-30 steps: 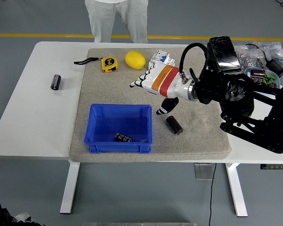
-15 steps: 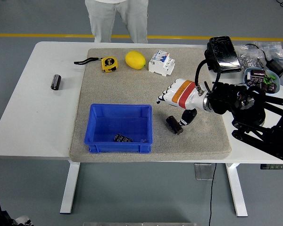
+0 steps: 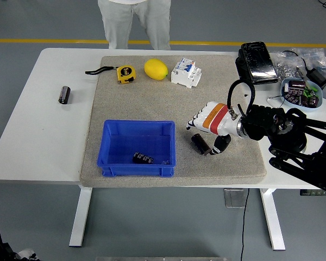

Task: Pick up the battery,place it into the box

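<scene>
You had the right hand [image 3: 209, 130] low over the grey mat [image 3: 152, 98], just right of the blue box [image 3: 137, 148]. The dark cylindrical battery [image 3: 200, 144] lay on the mat btwn the box and the hand's black thumb, w/ the white fingers [image 3: 194, 120] extended above it. Thumb sat right beside the battery; can't tell if it was touching. Nothing was gripped, fingers apart and relaxed.

Inside the box one battery [image 3: 142, 158] already lay on the floor, near the front wall. Another battery [image 3: 64, 94] lay on the bare white table [image 3: 43, 125], well left of the mat.

Along the mat's far edge: yellow tape measure [image 3: 125, 73] w/ black strap, lemon [image 3: 156, 69], white circuit breaker [image 3: 186, 72]. A person [image 3: 134, 22] stood at the far side, only legs visible. At far right a bowl [image 3: 301, 91] held more batteries.
</scene>
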Available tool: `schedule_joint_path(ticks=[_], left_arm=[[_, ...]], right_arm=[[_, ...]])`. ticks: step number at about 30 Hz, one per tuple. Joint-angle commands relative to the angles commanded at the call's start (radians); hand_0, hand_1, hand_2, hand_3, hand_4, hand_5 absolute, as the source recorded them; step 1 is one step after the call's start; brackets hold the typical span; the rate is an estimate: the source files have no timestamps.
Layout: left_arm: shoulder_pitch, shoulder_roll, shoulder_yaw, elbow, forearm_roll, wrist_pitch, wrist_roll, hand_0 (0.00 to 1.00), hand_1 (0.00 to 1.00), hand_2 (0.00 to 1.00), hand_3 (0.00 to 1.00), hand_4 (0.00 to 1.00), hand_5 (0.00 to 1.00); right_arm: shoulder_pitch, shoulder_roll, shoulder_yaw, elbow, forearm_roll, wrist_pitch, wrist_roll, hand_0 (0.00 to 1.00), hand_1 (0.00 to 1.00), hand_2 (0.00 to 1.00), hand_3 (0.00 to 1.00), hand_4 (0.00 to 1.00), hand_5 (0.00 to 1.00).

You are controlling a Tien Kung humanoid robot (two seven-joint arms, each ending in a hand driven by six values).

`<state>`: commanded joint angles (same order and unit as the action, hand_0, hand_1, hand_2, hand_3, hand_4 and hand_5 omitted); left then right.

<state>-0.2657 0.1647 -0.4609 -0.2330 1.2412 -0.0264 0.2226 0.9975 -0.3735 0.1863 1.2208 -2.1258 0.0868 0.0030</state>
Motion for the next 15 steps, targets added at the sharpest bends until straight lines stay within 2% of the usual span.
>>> schedule_joint_path(ticks=[9, 15], left_arm=[[-0.003, 0.0, 0.005, -0.001, -0.007, 0.001, -0.002, 0.762, 0.778, 0.82, 0.653, 0.681, 0.529], [-0.006, 0.001, 0.004, -0.003, -0.001, -0.003, 0.0, 0.762, 0.778, 0.82, 0.654, 0.681, 0.529]], right_arm=[[-0.002, 0.017, -0.021, -0.007, 0.014, 0.007, -0.005, 0.589, 0.633, 0.739, 0.808, 0.998, 0.261], [0.008, 0.048, -0.028, -0.052, 0.05, -0.015, -0.011, 0.584, 0.63, 0.737, 0.804, 0.998, 0.263]])
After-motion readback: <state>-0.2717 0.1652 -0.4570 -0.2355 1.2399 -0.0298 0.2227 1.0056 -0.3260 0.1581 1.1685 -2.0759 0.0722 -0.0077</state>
